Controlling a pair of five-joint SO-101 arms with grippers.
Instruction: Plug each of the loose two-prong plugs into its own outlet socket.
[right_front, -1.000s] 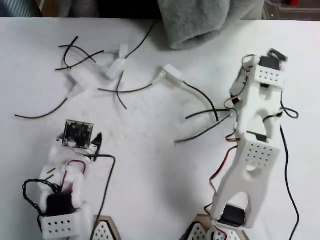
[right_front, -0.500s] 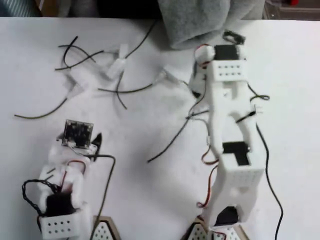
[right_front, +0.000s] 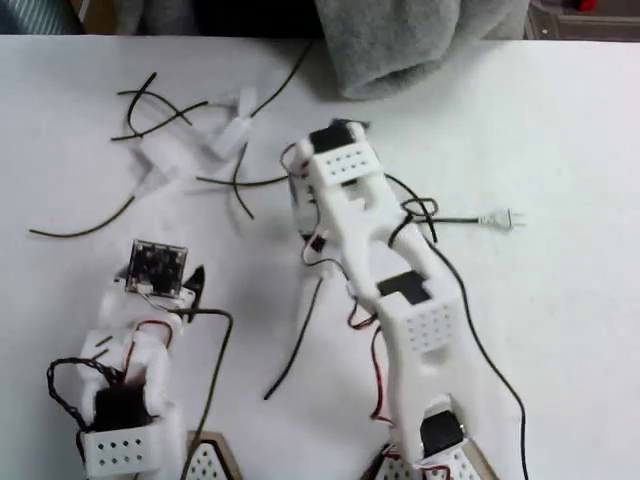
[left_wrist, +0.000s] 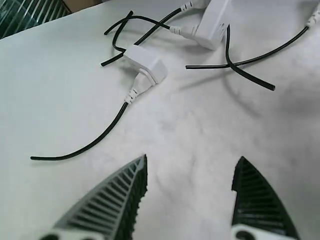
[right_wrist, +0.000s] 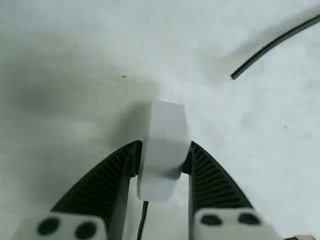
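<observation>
Clasping outlet socket near cable end

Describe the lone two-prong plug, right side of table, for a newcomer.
From the grey cloth at the table's far edge, look nearer, just right of the right arm. The two-prong plug lies there alone, bare prongs pointing right; the loose white sockets cluster left.

A white socket block sits clamped in the right pincer; a two-prong plug lies apparently unplugged, well apart.
</observation>
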